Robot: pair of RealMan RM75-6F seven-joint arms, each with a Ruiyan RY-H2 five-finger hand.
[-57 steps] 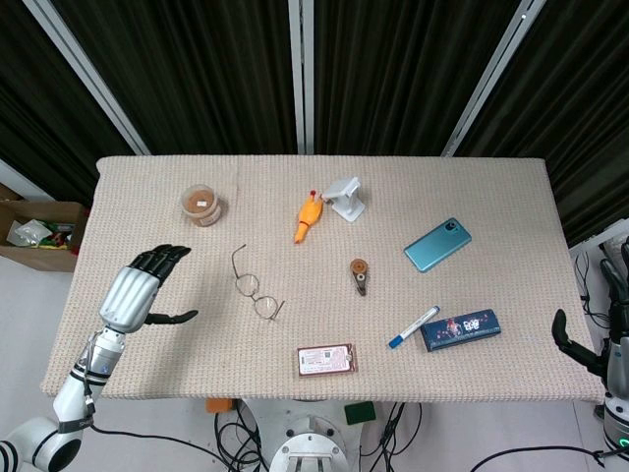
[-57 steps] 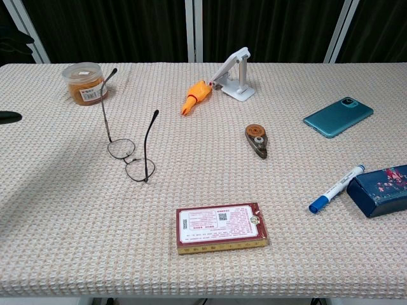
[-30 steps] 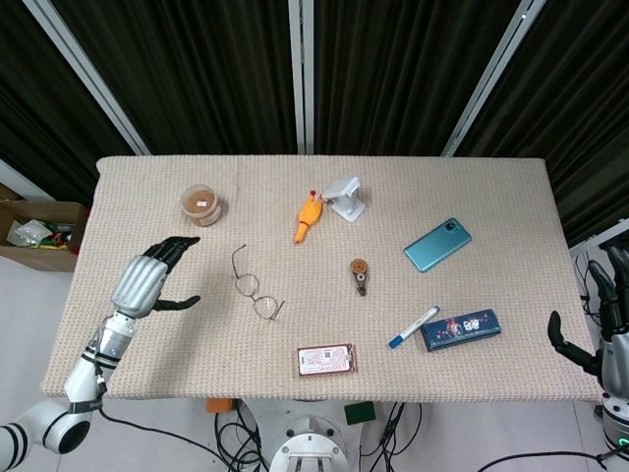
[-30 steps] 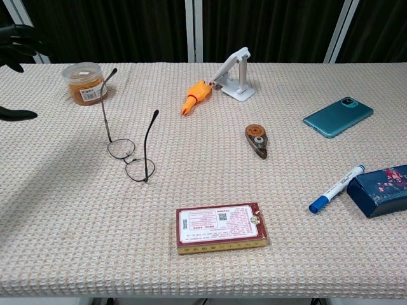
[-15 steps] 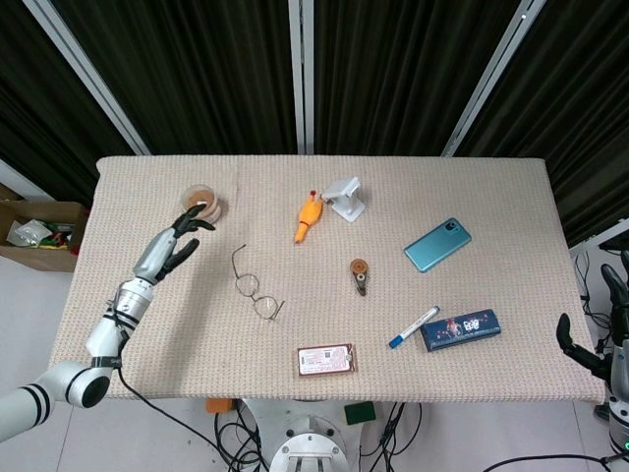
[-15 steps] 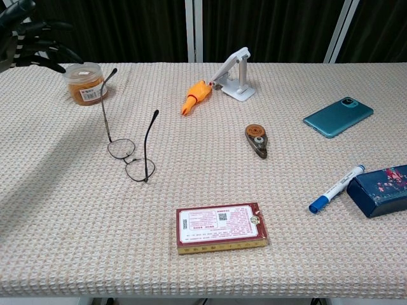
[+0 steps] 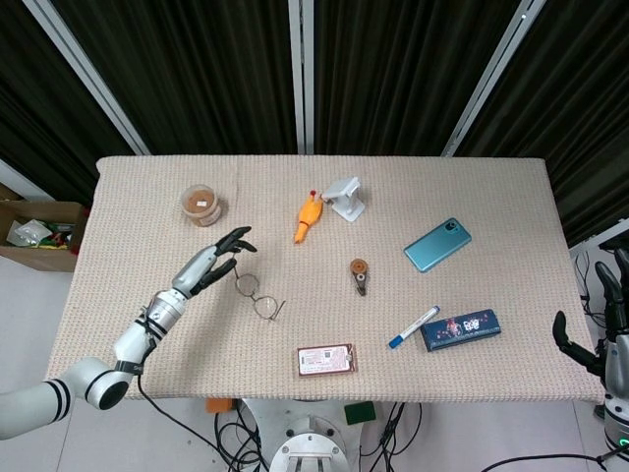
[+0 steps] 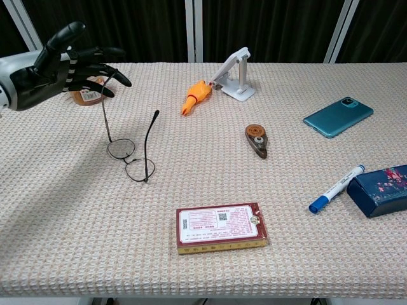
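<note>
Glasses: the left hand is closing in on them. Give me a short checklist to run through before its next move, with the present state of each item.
1. Left hand holds nothing, fingers apart: ok.
2. Left hand is not yet touching the glasses; fingertips sit close to the upper arm of the frame: ok in the head view, exact gap cannot tell.
3. Glasses rest lenses down on the table with both arms sticking up and unfolded: ok.
4. Space around the glasses is free; the jar and the toy chicken lie well apart: ok.
5. Right hand is off the table's right edge, away from everything: ok.
6. Lenses undamaged: cannot tell.
</note>
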